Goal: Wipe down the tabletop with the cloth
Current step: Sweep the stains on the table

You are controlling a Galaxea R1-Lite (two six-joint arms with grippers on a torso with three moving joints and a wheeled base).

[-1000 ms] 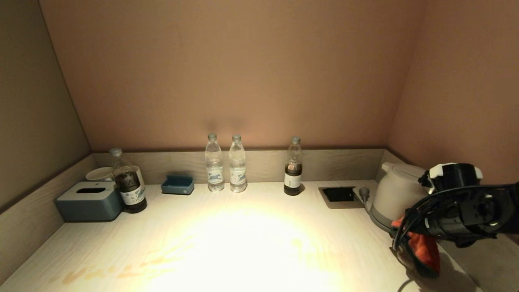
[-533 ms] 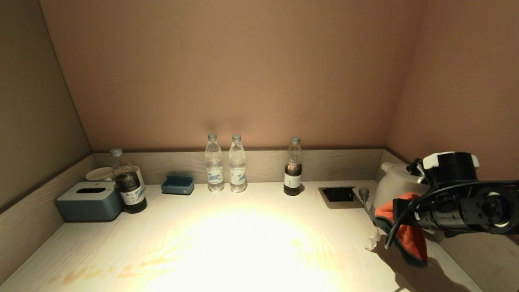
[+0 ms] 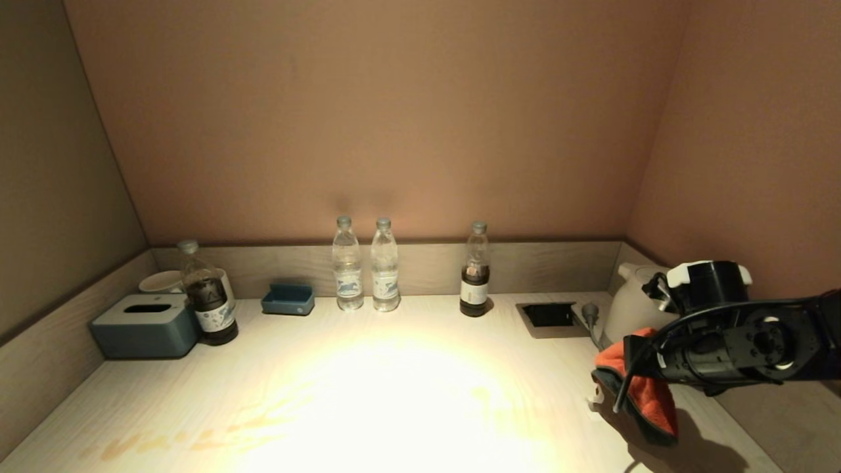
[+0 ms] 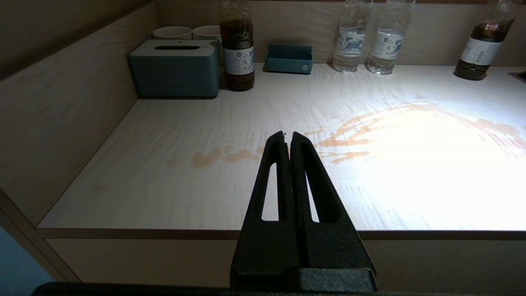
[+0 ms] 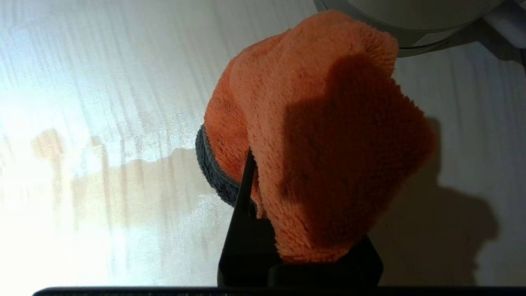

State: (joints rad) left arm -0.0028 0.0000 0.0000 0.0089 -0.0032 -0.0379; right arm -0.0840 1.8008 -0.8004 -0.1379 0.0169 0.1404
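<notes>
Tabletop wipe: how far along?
Done: the right claw is shut on the orange cloth, beside the kettle. In hand: carrying it over the tabletop. Left: all the wiping; the orange stains are untouched. The left claw is shut at the front edge.

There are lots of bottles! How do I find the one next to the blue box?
Look to the left corner of the tabletop, where the blue-grey tissue box sits. The bottle stands right beside it, in front of two white cups. It holds dark liquid, and stands nearer than the other three.
</notes>
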